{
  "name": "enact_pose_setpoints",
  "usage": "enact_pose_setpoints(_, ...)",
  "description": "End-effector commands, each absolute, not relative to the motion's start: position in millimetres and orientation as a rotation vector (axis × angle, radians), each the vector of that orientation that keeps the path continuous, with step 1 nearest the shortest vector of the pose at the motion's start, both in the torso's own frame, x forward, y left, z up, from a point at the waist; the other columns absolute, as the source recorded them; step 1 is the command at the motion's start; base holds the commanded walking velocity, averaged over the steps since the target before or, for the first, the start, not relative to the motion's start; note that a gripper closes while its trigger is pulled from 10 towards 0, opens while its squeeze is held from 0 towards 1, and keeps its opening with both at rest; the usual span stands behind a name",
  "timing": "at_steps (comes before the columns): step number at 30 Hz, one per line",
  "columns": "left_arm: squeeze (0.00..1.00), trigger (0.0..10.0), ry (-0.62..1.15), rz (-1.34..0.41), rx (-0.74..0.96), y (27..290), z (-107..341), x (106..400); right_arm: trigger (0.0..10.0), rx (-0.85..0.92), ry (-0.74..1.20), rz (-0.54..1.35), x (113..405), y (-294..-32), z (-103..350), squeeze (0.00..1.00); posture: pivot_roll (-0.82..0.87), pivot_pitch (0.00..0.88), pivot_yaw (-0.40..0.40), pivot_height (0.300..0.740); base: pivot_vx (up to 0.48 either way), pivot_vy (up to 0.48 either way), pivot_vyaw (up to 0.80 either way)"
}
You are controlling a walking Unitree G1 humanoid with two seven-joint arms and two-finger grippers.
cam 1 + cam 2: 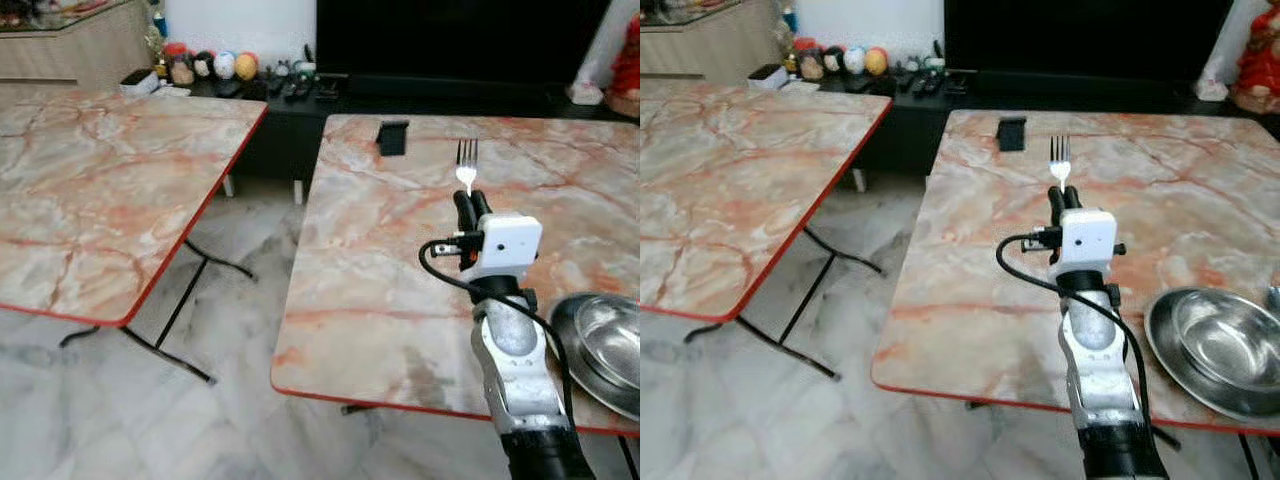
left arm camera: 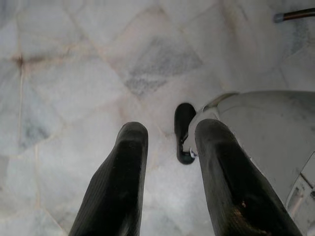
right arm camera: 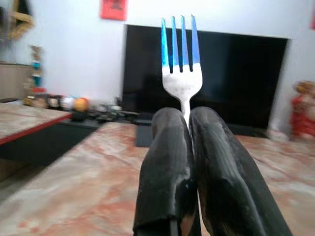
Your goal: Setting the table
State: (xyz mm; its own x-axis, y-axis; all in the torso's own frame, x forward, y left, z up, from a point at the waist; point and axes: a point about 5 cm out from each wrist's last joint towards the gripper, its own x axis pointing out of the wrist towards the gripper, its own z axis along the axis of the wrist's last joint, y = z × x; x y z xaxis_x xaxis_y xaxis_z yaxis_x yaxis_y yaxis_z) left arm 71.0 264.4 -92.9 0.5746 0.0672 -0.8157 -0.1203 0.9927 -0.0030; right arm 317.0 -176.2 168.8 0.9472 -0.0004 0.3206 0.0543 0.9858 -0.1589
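My right gripper [image 1: 472, 202] is shut on the handle of a silver fork [image 1: 467, 163], whose tines point up and away from me. It hovers over the middle of the marble table with a red edge [image 1: 370, 300]. In the right wrist view the fork [image 3: 181, 64] sticks out from between the closed black fingers [image 3: 167, 167]. A steel plate [image 1: 1162, 340] lies on the same table near its front right edge, to the right of the arm. My left gripper [image 2: 170, 132] hangs open over the marble floor with nothing between its fingers.
A small black object [image 1: 393, 137] stands near the table's far edge. A second marble table [image 1: 100, 180] is on the left, with a floor gap [image 1: 240, 270] between the two. Behind them are a low black cabinet with ornaments [image 1: 215, 66] and a dark television [image 1: 450, 40].
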Motion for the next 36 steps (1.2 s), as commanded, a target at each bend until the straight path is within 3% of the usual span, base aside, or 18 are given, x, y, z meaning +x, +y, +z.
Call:
enact_pose_setpoints(1,0.00,10.0,0.965,0.106,-0.063,264.8,-93.4,69.2,10.0,-0.170,-0.324,-0.034,318.2,-178.0,170.1,0.00,-0.08,0.000,0.032,0.740,0.000,0.000,0.00)
enact_pose_setpoints(36,0.00,10.0,0.968,0.088,-0.045,264.8,-93.2,68.3,10.0,-0.174,-0.312,-0.036,319.5,-177.1,169.9,0.00,-0.09,0.000,0.035,0.740,0.000,-0.007,-0.06)
